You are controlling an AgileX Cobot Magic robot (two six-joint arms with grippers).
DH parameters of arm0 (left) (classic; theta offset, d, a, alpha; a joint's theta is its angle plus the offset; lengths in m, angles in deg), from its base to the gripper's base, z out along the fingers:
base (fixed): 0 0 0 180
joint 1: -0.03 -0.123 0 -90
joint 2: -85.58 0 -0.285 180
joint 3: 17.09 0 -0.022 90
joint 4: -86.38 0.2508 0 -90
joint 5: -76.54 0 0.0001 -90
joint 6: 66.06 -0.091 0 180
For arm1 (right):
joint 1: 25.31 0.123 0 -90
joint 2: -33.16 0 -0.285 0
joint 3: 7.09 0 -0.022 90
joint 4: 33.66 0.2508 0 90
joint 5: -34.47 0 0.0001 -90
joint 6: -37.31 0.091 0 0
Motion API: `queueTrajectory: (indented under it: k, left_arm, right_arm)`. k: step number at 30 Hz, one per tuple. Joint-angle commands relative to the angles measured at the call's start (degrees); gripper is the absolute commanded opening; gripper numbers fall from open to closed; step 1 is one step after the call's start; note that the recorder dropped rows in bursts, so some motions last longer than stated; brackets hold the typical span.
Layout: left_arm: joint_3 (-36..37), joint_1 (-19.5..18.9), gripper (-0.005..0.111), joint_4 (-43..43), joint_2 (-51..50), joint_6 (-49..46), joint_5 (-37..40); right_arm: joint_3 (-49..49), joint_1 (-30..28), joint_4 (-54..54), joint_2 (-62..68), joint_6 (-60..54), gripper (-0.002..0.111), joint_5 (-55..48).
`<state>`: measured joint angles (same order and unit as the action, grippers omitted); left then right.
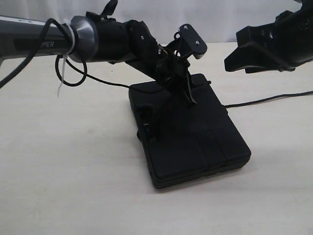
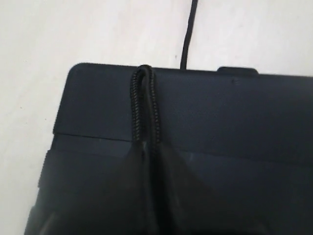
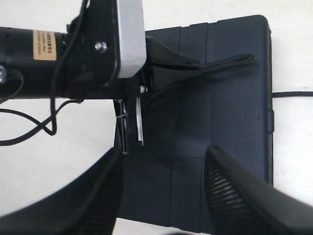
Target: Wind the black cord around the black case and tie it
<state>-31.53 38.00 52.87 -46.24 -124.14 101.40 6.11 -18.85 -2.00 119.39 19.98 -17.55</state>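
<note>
Black case lies flat on the pale table, in the middle of the scene. One short end is near and the other is far.

The left claw reaches in from the left and comes down over the far part of the lid. Its two fingers are pressed together, and they are pinching the black cord. The cord is folded in two there, so two strands run side by side out of the fingertips. They are held in the air above the lid. The bend of the fold ends just at the right edge of the case, close to a small tab on that edge.

One more piece of the cord comes off that right edge. It runs away across the table to the right, thin and a bit wavy. The pictures do not show where it ends.

The right claw hangs in the air on the right, above the case. Its two fingers are spread partway apart. Nothing sits between them, and they touch neither the case nor the cord.

A white plastic tie is looped around the left arm, far from the claw.
</note>
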Motion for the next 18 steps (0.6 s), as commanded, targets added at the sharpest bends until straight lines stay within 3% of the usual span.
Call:
queueTrajectory:
  k: [1, 8, 12, 15, 18]
  left_arm:
    - [-0.4, 0.0, 0.000, -0.6, 3.4, 4.3, 0.0]
    - [-0.4, 0.0, 0.000, -0.6, 4.1, 5.9, 4.5]
    - [-0.4, -0.6, 0.000, -1.5, 4.1, 6.0, 8.7]
    - [-0.4, -3.0, 0.000, -10.6, 4.5, 5.4, 14.3]
    - [-0.4, -6.4, 0.000, -20.3, 5.0, 3.2, 19.4]
  right_arm:
    - [0.2, -0.3, 0.5, -0.6, -0.8, 0.049, -0.1]
    - [1.1, -0.3, -4.7, -0.6, -0.6, 0.049, 2.4]
    - [6.0, -0.4, -15.2, 1.8, 10.9, 0.046, 10.4]
    - [6.0, -0.5, -14.5, 5.2, 10.3, 0.033, 10.2]
    - [6.0, -2.7, -7.2, 8.0, 5.2, 0.033, 9.7]
